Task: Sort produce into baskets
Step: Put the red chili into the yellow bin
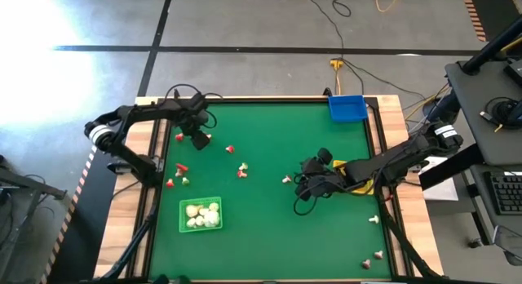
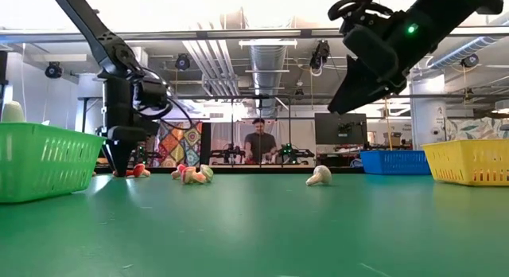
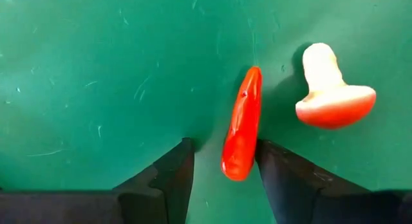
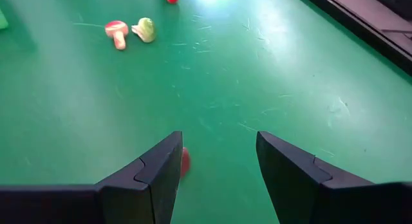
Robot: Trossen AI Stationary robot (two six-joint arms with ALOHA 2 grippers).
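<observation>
**Four cameras, one green table**

The high view looks straight down on the whole table [image 1: 269, 227]. The low view sits at tabletop level, facing across into the room. Each wrist view looks close down at the mat past its own fingers. High and low views share the green basket [image 1: 200, 215] and blue basket [image 2: 394, 161]

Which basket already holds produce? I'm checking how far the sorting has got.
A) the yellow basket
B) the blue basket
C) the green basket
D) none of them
C: in the high view the green basket holds a cluster of whitish bulbs, while the blue basket shows only its bare floor and the yellow basket lies largely hidden under the right arm.
</observation>
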